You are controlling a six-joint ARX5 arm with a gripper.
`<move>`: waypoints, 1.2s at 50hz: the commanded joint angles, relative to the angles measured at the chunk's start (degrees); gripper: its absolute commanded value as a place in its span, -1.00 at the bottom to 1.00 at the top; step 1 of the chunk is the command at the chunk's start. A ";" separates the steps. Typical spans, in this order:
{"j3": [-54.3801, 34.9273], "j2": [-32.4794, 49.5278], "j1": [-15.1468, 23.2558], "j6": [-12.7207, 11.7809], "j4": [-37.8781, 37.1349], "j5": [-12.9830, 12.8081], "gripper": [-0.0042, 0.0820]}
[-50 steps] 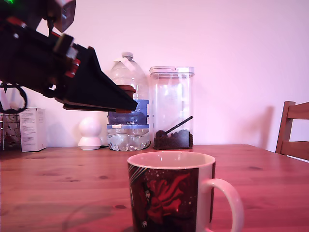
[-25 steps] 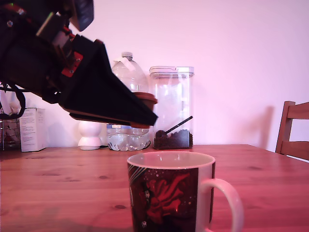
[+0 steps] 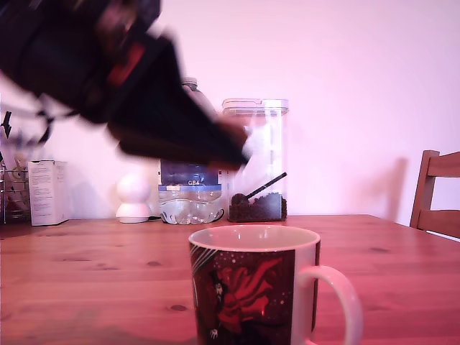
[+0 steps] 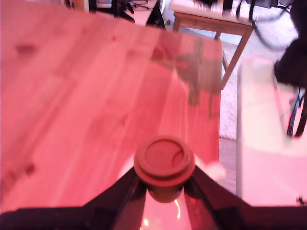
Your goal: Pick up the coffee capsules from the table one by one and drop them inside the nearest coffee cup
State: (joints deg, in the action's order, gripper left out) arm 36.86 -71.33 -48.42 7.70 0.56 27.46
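- Wrist view alone shows the gripper [image 4: 164,184] fingers [image 4: 125,191] clamped on one brown capsule [image 4: 164,161] above the desk [image 4: 86,105].
- Exterior view alone shows one coffee cup [image 3: 244,287], below the blurred gripper [image 3: 241,144].

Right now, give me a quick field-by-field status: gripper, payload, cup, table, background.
gripper: shut on the coffee capsule, raised over the table, motion-blurred in the exterior view
capsule: reddish-brown, round, flat face toward the wrist camera
coffee cup: upright, front centre of the exterior view, contents not visible
table: no loose capsules in view
background: water bottle, clear container with dark grounds and a scoop, chair at the exterior view's right
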 commanded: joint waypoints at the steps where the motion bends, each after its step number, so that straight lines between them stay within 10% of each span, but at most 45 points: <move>1: 1.11 0.31 -0.52 0.31 2.29 -0.70 -0.61; 20: 11.72 -5.42 -2.64 5.70 17.49 -3.69 -0.61; 60: 19.26 -18.58 -6.43 7.37 29.20 -7.02 -0.61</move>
State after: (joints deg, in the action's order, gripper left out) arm 55.62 -89.38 -54.50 14.55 29.98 20.43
